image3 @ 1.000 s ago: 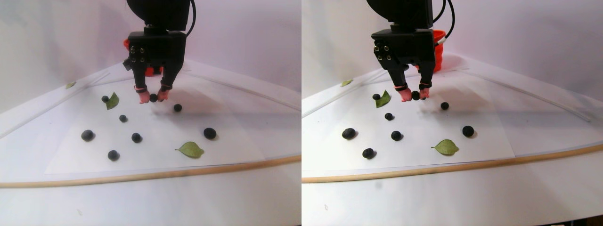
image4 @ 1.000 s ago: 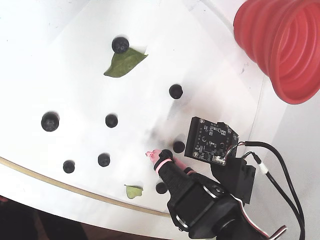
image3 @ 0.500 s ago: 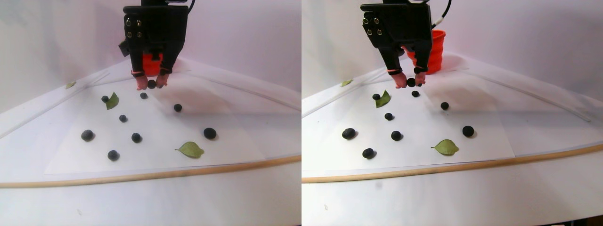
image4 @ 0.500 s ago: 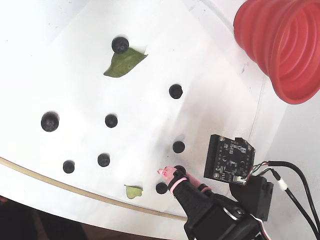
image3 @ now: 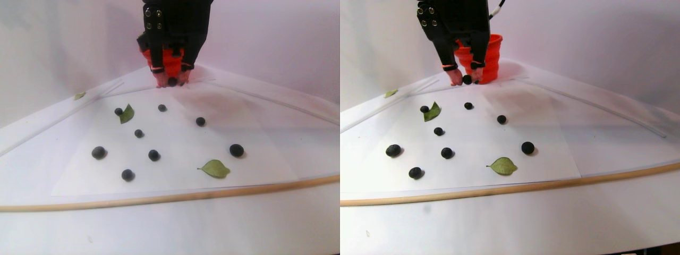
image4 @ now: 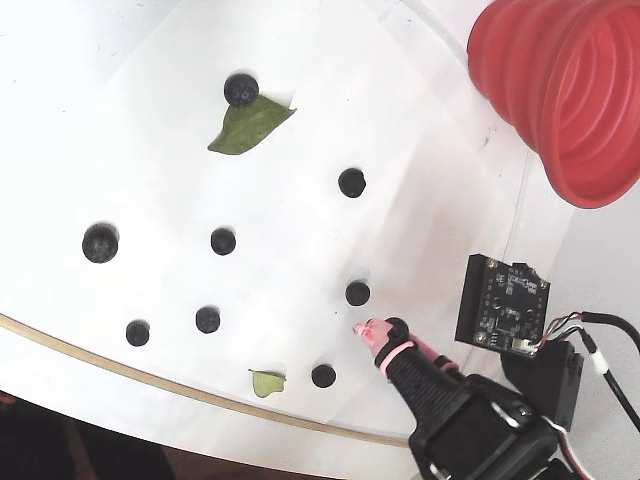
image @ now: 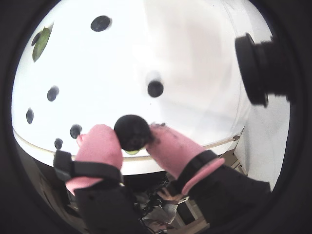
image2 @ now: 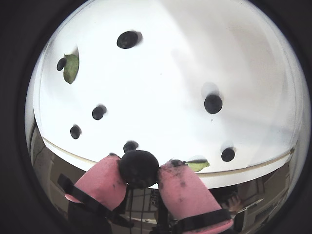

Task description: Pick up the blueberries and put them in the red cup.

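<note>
Plain pale wall (image3: 276,37) behind white table (image3: 159,228) w/ wood edge strip (image3: 159,199)

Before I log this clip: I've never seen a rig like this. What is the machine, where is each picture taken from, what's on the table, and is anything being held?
It is a small black robot arm ending in a gripper whose two fingers carry pink pads. Two round fisheye pictures come from cameras riding on the wrist, looking past those pads. The wide picture is two nearly equal side-on views set together. The last is a still camera looking down from above.

On the white sheet lie loose blueberries, small dark balls, and green leaves. A red cup with ribbed walls stands at the far edge, behind the arm in the side-on picture.

The gripper is shut on one held blueberry, pinched between the pads and lifted clear of the sheet. It has not reached the cup.
</note>
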{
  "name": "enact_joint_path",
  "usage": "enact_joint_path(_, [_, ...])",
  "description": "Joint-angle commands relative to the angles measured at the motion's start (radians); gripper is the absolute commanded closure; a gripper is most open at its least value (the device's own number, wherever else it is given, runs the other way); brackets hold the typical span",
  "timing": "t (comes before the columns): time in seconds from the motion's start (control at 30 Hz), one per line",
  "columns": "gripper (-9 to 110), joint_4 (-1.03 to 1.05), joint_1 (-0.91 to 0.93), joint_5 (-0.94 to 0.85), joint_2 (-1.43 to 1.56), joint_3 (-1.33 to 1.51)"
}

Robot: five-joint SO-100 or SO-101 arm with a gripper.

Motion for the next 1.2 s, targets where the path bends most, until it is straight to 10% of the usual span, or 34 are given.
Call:
enact_joint_path(0.0, [89,0.026,-0.011,0.002,0.08,-0.081])
enact_joint_path(1.17, [89,0.193,-0.06,0.012,0.092,-0.425])
